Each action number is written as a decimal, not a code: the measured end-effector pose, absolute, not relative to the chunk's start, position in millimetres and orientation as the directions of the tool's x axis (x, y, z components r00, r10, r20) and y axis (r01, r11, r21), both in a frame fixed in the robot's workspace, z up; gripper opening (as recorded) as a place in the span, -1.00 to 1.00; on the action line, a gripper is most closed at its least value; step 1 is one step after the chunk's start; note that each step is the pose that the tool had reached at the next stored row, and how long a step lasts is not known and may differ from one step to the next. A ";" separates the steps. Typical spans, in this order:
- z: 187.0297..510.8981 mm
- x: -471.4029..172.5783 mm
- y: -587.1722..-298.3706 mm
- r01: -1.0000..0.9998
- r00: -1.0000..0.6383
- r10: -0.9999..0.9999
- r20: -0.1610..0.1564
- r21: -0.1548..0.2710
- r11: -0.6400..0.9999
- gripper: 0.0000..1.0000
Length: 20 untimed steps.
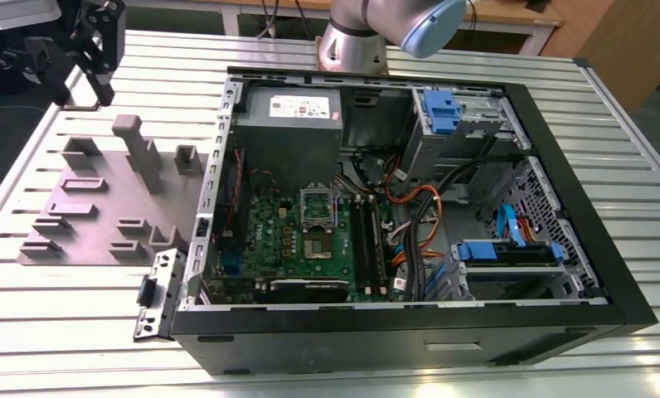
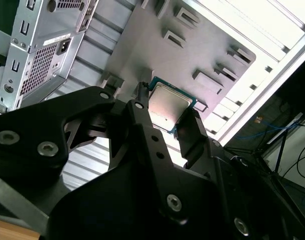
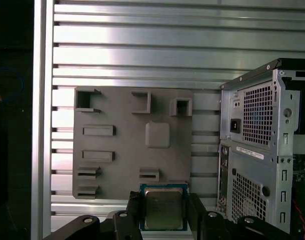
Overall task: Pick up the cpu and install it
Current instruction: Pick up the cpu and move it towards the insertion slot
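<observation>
End effector [image 3: 163, 210] pressed together on the cpu [image 3: 163, 207]. One black finger [image 3: 134, 207] sits on each of two opposite edges, and the metal top faces the camera in the first wrist view.

The second wrist view shows the same pinch from a slant. The chip sits square between the fingers, not visibly tilted, with its thin rim showing past them.

The cpu hangs over the near edge of the grey holder plate [image 3: 122, 135], which lies on the ribbed tabletop [image 3: 142, 50]. We cannot tell from the wrist views how far it stands off the plate. In the exterior view the end effector is up at the far corner on that view's left, above the tabletop and well apart from the open computer case [image 1: 595, 274].

The green board [image 1: 269, 232] lies inside the case with the silver socket frame [image 1: 317, 217] at its middle. Nothing is over it at present.

Handling, as we judge it:
- The chip is light, thin and stiff, so it will not flex in the grip.
- The metal top looks smooth and likely slippery.
- The underside is probably delicate and best left untouched.
- The edges are the place to hold, as now. The hold is narrow, so a knock could twist the chip.
</observation>
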<state>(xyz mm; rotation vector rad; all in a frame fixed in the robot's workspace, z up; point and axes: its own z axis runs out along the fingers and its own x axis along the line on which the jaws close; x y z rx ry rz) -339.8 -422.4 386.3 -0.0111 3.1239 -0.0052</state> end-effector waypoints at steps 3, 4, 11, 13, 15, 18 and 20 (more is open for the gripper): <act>386.3 -338.1 -422.3 -0.007 -1.000 -0.007 -0.018 -0.003 1.000 -0.06; 386.3 -337.7 -422.3 -0.007 -1.000 -0.007 -0.018 -0.003 1.000 -0.06; 386.3 -334.6 -422.3 -0.007 -1.000 -0.007 -0.018 -0.003 1.000 -0.06; 386.3 -333.8 -422.3 -0.007 -1.000 -0.007 -0.018 -0.003 1.000 -0.06; 386.3 -332.9 -422.3 -0.007 -1.000 -0.007 -0.018 -0.003 1.000 -0.06; 386.3 -331.8 -422.3 -0.007 -1.000 -0.007 -0.018 -0.003 1.000 -0.06; 386.4 -331.1 -422.3 -0.007 -1.000 -0.007 -0.018 -0.003 1.000 -0.06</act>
